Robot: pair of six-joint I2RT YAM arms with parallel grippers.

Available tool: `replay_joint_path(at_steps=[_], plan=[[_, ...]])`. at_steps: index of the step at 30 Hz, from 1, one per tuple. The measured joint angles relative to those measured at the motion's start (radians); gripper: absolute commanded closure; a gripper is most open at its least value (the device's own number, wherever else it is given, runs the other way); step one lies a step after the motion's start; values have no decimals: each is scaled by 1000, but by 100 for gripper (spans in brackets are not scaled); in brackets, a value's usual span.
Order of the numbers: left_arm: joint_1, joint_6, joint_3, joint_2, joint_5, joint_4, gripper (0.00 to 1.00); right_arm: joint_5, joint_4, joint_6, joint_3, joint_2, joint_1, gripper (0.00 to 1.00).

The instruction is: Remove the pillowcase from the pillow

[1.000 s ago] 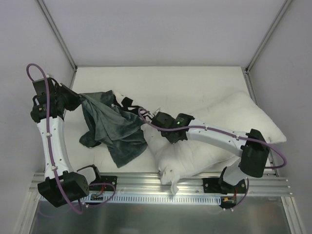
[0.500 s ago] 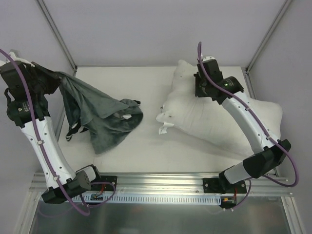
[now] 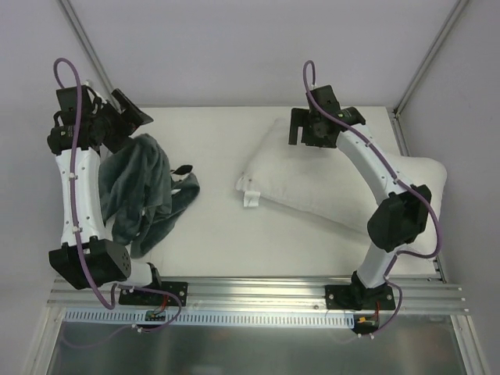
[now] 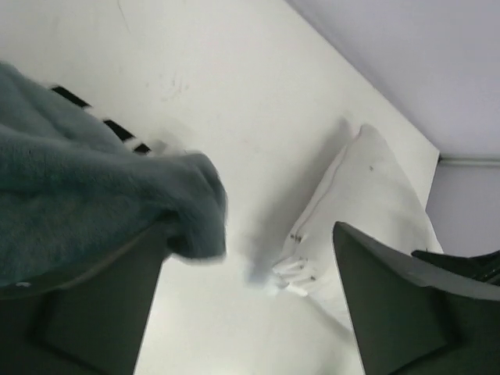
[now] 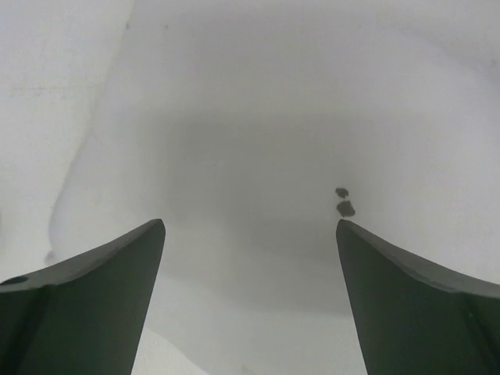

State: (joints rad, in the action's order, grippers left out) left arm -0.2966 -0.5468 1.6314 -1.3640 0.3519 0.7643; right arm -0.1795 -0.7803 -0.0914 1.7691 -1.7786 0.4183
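1. The pillowcase point(image 3: 139, 195), dark grey-green, lies heaped at the left of the table point(image 3: 219, 234). The left arm crosses in front of it and hides its left edge.
2. In the left wrist view the pillowcase point(image 4: 86, 211) is blurred and cut off at the frame's left edge. It drapes over one finger of the left gripper point(image 4: 250, 312); I cannot tell whether it is snagged there.
3. The left gripper point(image 3: 134, 117) has its jaws apart, with nothing between them.
4. The pillow point(image 3: 312, 183) is bare, white, and lies at the right of the table, well apart from the pillowcase. The right arm point(image 3: 375, 176) runs across it and hides part of its right half.
5. A small white tag point(image 3: 250, 193) sticks out at the pillow's left corner; from the left wrist the tag point(image 4: 293, 269) is smeared.
6. The right gripper point(image 3: 324, 129) hangs over the pillow's far corner, jaws wide apart and holding nothing.
7. Its own camera shows only the pillow point(image 5: 258, 141) between its fingers, with two dark specks point(image 5: 342, 201) too small to identify.
8. A metal rail point(image 3: 258, 293) runs along the near edge of the table.
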Motion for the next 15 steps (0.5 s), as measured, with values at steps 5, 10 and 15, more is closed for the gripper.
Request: replay_joint_path(at_steps=[5, 10, 15], plan=[[72, 22, -18, -13, 22, 0, 1, 12, 0, 3, 0, 56, -3, 4], [97, 37, -23, 75, 39, -6, 1, 11, 16, 6, -40, 229, -3, 4], [183, 76, -142, 245, 56, -30, 1, -29, 42, 11, -168, 477, -1, 4]])
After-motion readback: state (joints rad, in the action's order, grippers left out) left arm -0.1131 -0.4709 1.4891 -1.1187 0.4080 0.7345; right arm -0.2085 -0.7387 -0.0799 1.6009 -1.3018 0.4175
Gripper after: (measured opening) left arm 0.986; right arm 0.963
